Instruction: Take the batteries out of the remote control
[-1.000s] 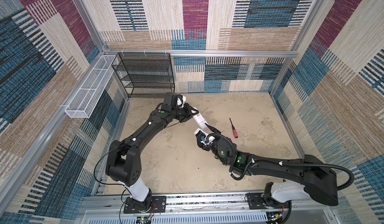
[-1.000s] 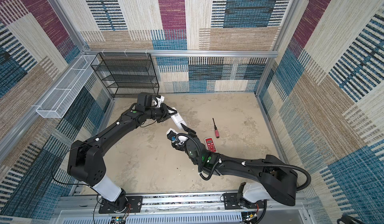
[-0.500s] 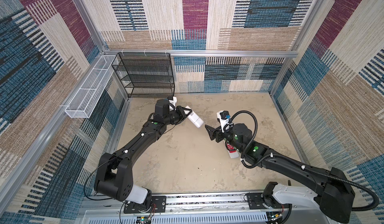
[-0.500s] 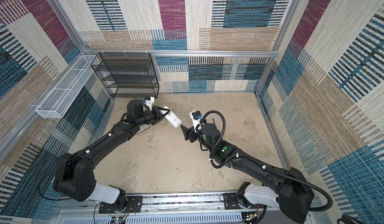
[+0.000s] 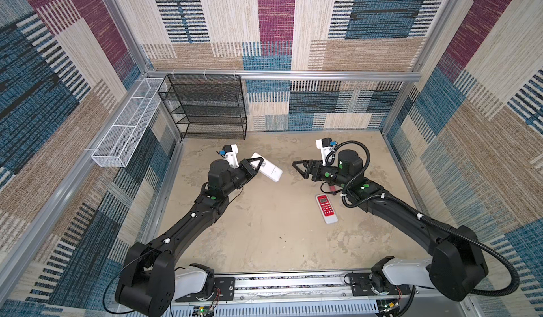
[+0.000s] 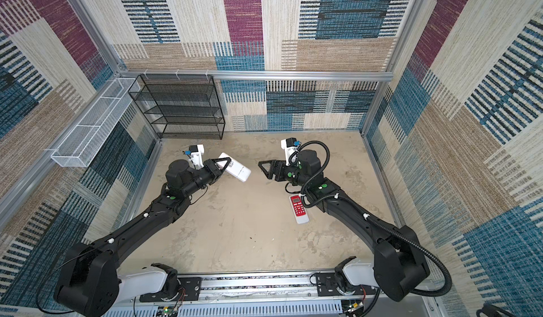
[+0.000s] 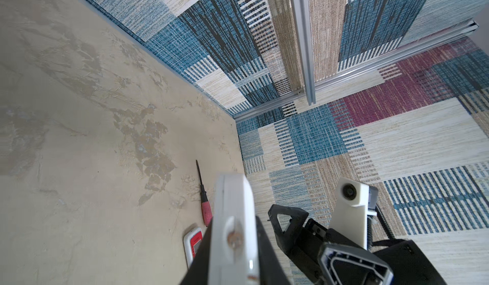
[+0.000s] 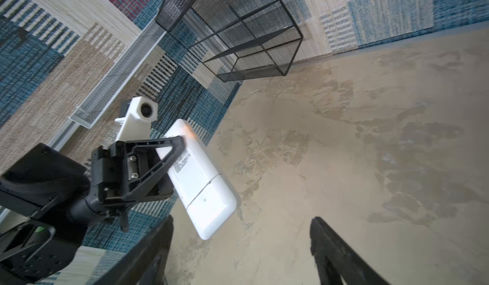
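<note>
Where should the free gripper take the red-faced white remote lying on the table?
Across its narrow width near the middle, coming straight down: the red-faced white remote lies flat, buttons up, both long edges clear. The right gripper hangs open nearby.

The mottled beige table (image 5: 264, 233) carries a red-faced remote (image 5: 326, 208), a screwdriver (image 7: 203, 199) nearby, and a black mesh rack (image 5: 205, 106).

Left end effector (image 7: 232, 252) clamps white remote (image 7: 232, 204) edge-on, its end sticking out past the fingertips. Ahead of it on the desk (image 7: 79, 164) is a red-handled screwdriver (image 7: 205, 207). A red-faced remote (image 7: 194, 244) lies nearer, half hidden. Right end effector (image 7: 315, 240) faces it.
</note>
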Action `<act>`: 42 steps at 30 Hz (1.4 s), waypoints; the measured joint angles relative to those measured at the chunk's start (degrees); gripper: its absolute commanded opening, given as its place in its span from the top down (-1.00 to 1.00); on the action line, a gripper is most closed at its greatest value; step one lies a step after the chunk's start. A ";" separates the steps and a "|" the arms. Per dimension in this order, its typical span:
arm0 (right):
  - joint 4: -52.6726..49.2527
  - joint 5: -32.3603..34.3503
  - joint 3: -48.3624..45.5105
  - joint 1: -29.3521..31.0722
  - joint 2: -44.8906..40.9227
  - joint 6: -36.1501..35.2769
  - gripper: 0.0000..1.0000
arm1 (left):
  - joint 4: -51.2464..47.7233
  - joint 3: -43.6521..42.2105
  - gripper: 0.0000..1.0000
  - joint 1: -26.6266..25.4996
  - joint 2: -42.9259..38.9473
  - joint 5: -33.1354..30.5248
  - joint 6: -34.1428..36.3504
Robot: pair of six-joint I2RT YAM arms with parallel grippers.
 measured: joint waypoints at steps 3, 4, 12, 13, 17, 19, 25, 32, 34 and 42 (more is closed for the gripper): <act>-0.02 -2.62 2.58 -0.09 1.57 1.86 -0.57 | 3.41 -2.08 1.00 0.00 -1.38 -1.73 -2.14; -0.22 -3.04 3.37 -0.13 2.10 2.51 -0.53 | 4.98 -2.80 1.00 0.00 -1.73 -1.95 -2.75; 0.26 -9.46 7.69 -0.17 7.76 7.89 -0.35 | 14.14 -4.90 1.00 0.00 -1.79 -4.37 -8.66; 0.24 -9.94 7.82 -0.15 8.09 8.81 -0.34 | 15.39 -4.90 1.00 0.00 -1.62 -4.37 -9.53; -0.04 -10.29 9.77 0.11 9.05 9.79 -0.26 | 17.14 -4.90 1.00 0.00 -1.49 -4.44 -10.86; 0.00 -10.43 10.51 0.22 9.51 10.23 -0.26 | 17.73 -4.90 1.00 0.00 -1.49 -4.46 -11.13; -1.38 -10.75 13.00 1.60 12.28 10.88 -0.17 | 18.08 -5.22 1.00 0.00 -1.70 -4.63 -11.56; -1.64 -10.93 14.73 3.21 14.64 11.15 -0.14 | 18.03 -5.44 1.00 0.00 -1.75 -5.66 -11.56; -1.42 -11.26 14.97 3.58 15.30 11.50 -0.13 | 18.05 -5.46 1.00 0.00 -1.75 -5.66 -11.78; 1.18 -12.90 15.37 4.28 16.90 12.79 -0.04 | 18.16 -5.66 1.00 0.00 -1.73 -5.70 -12.35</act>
